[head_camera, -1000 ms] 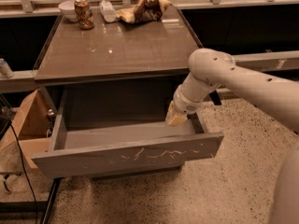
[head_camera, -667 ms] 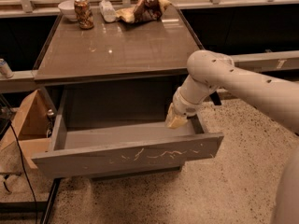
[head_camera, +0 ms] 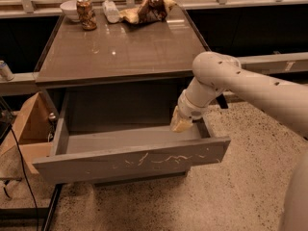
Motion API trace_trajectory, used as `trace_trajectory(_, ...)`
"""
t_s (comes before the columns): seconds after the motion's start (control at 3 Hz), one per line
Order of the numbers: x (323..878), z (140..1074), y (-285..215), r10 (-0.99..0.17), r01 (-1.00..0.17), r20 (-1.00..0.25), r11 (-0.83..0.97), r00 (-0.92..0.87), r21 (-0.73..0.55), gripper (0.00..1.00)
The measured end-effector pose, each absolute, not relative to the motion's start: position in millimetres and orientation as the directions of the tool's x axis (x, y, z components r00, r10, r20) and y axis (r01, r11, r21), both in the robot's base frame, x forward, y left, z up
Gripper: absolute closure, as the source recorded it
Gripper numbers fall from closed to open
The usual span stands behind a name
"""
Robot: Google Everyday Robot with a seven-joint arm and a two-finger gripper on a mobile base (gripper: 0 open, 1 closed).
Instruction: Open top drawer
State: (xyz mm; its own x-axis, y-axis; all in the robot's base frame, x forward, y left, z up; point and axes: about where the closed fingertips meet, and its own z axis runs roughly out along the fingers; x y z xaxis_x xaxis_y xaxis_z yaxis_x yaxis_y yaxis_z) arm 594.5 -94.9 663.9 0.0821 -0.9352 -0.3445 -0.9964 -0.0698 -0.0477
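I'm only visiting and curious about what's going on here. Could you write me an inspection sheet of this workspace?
Surface: glossy brown tabletop.
Job's things: top drawer stands pulled out, white scratches on its front.
Clutter: can, bowl, bottle, crumpled bag along the tabletop's back edge.
Grippers: gripper inside the drawer, right side.
Cables: black cable at far left.
Surroundings: cardboard box at left, speckled floor.

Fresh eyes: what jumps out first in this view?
The top drawer stands pulled far out, scratched front toward the camera. The gripper hangs at its right inner side, on a bulky white arm entering from the right. A can and bowl sit at the tabletop's far edge.
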Motion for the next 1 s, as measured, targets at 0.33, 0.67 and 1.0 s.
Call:
trace_trajectory(0.33, 594.4, 663.9, -94.9, -0.935, -0.996, -0.344, -0.07, 0.082, -0.048, 0.05)
trace_trajectory(0.67, 594.4, 663.8, -94.8, -0.935, -0.996, -0.344, -0.07, 0.082, -0.047, 0.0)
trace_trajectory(1.0, 594.4, 663.8, -94.8, -0.935, -0.996, -0.344, -0.07, 0.082, -0.047, 0.0)
